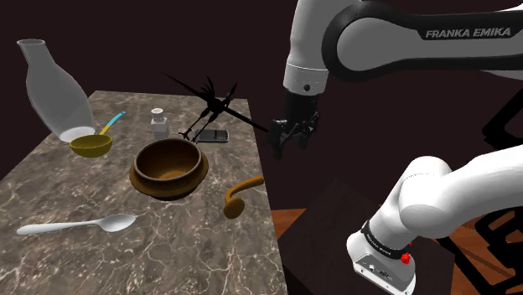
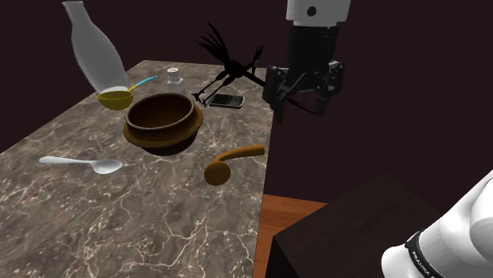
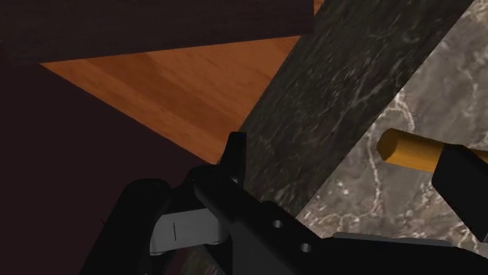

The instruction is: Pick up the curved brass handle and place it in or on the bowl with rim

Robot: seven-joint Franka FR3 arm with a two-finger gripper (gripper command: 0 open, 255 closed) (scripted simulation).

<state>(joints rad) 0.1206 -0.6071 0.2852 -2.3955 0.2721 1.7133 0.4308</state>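
near the edge of the dark, white-veined marble table [image 1: 193, 251] lies the curved brass-coloured handle [image 1: 241, 194], a smooth bent rod with one rounded end. it rests just beside the bowl [image 1: 168, 186] without touching it. the bowl is round, brown and matte, with a thick rolled rim. beyond the table's edge, over a floor [image 1: 281, 219] of reddish wood, hangs the black gripper [image 1: 293, 138], fingers spread wide and holding nothing. a dark maroon wall stands behind.
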